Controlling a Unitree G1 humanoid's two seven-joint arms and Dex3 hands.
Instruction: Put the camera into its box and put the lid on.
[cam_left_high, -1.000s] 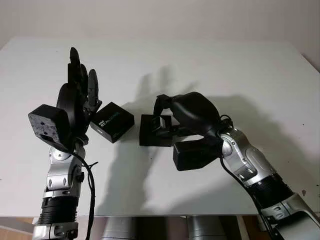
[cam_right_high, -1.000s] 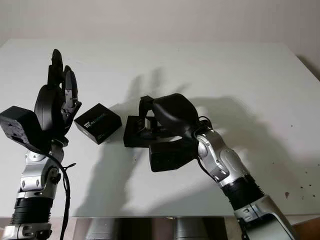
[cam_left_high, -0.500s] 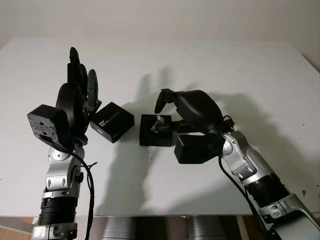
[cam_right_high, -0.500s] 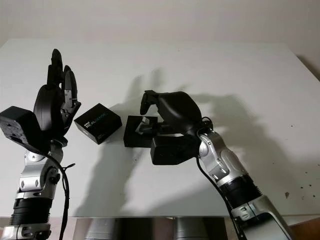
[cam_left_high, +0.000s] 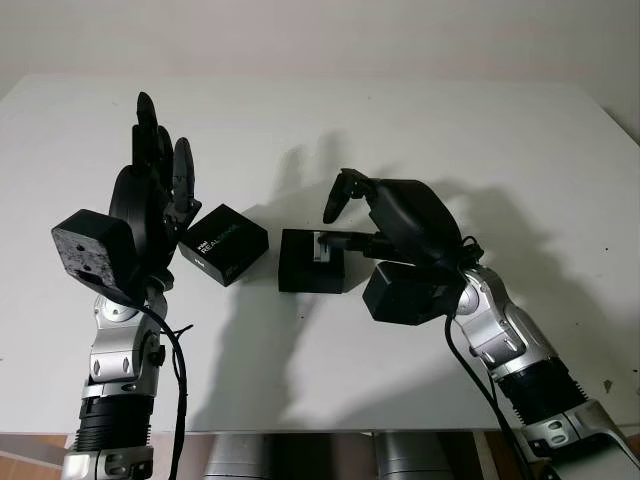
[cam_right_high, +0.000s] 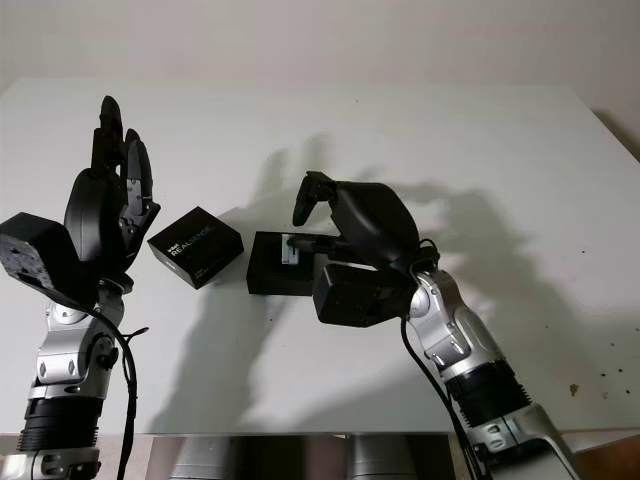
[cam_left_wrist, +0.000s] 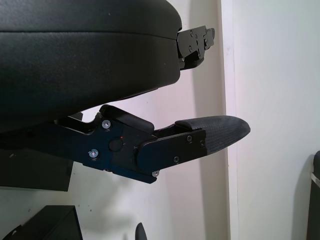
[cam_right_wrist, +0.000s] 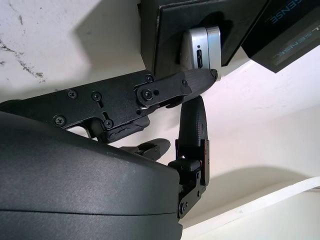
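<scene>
The open black box (cam_left_high: 308, 266) stands mid-table with the silver camera (cam_left_high: 322, 247) tipped up on edge in it; in the right wrist view the camera (cam_right_wrist: 199, 47) sits in the box (cam_right_wrist: 170, 30). The black printed lid (cam_left_high: 223, 243) lies on the table just left of the box, apart from it. My right hand (cam_left_high: 345, 215) hovers open at the box's right side, its upper fingers (cam_left_high: 340, 190) raised above the box and one lower finger (cam_right_wrist: 192, 82) reaching close to the camera. My left hand (cam_left_high: 165, 160) is open and held up, left of the lid.
The white table (cam_left_high: 450, 130) spreads wide behind and to the right of the box. Its front edge runs close below both arms. Dark shadows of the hands fall across the middle.
My right hand has lifted off the box and drawn back to the right. The camera stays in the box. The left hand has not moved.
</scene>
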